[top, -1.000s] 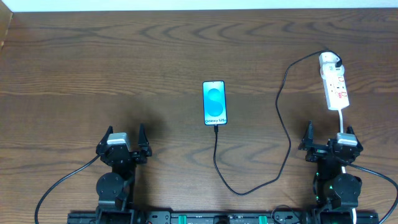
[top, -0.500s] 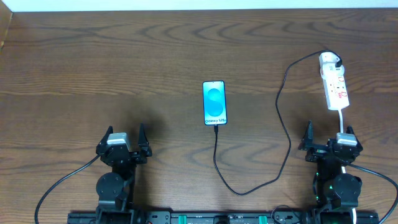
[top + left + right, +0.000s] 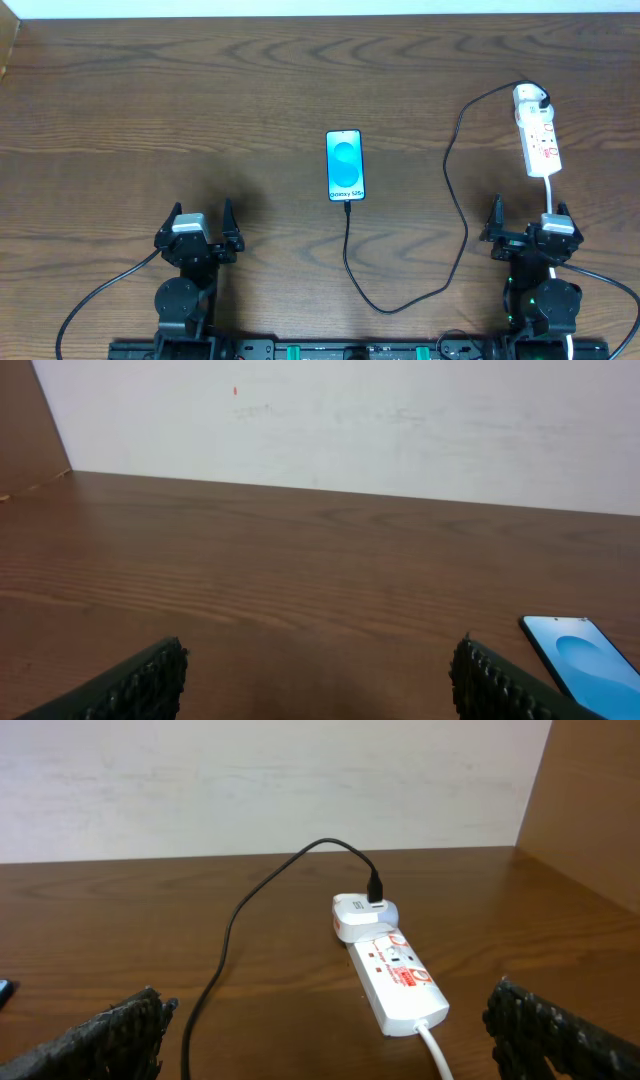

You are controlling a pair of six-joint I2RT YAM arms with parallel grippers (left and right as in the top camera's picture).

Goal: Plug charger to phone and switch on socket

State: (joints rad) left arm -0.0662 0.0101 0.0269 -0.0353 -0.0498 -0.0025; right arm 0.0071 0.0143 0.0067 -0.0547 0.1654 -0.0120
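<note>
The table point(image 3: 200, 100) is dark brown wood with a strong wavy grain, and most of it lies bare. Behind its far edge stands a plain white wall point(image 3: 400, 420) with a tiny red speck high up. A brown wooden side panel point(image 3: 30, 430) closes the left end, and another one point(image 3: 590, 810) closes the right.

The phone point(image 3: 345, 165) lies flat near the middle of the table, screen up and glowing blue, with its short edges facing the wall and the arms. The charger point(image 3: 455, 230) meets the phone's near short edge and loops down towards the arms. From there it climbs the right side and arcs over into the white plug block at the far end of the socket point(image 3: 537, 135). That strip lies far right, slightly slanted, and a white cord point(image 3: 549, 190) leaves its near end.

Both arms sit back at the near edge, well apart from everything. The left gripper point(image 3: 200, 218) has its jaws spread wide with nothing between them — only bare wood shows there. The right gripper point(image 3: 528, 215) also gapes wide and holds nothing, with the strip ahead of it.
</note>
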